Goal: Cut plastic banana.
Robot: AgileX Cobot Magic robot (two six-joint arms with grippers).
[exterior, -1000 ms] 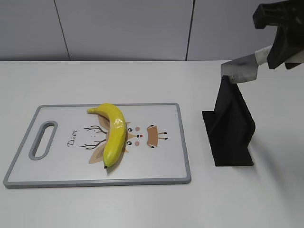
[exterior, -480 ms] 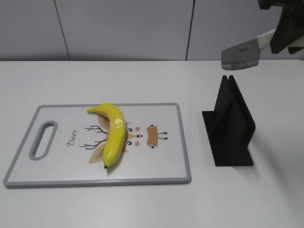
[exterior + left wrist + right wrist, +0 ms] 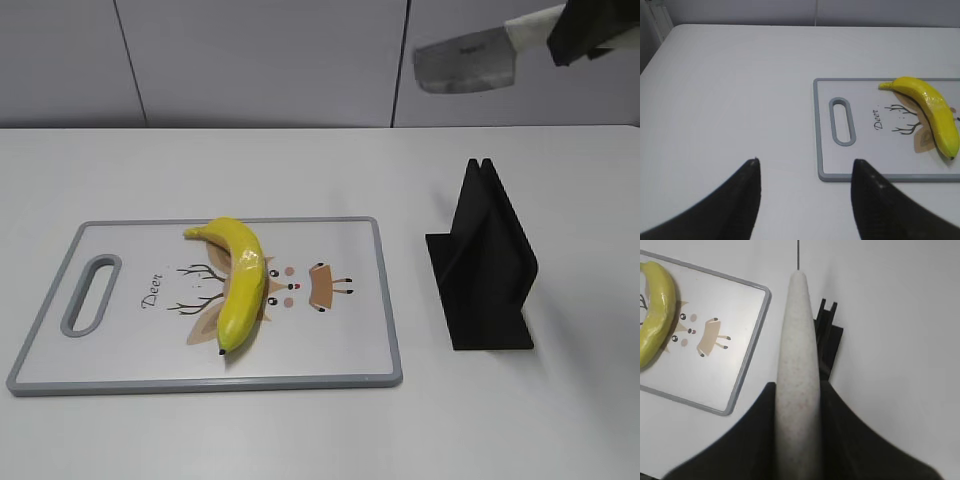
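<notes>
One plastic banana (image 3: 238, 280) lay nearest, curved across the deer drawing (image 3: 262, 290) on the grey-rimmed cutting board (image 3: 340, 376), its dark tip toward the front edge. Beyond and to the right, the black knife stand (image 3: 485, 265) stood on the white table (image 3: 320, 430). Farthest and highest, the right gripper (image 3: 590, 30) pinched the pale handle of a cleaver (image 3: 465, 62), well above the stand. The left gripper (image 3: 805, 185) hung over bare table beside the board's handle slot, jaws spread.
</notes>
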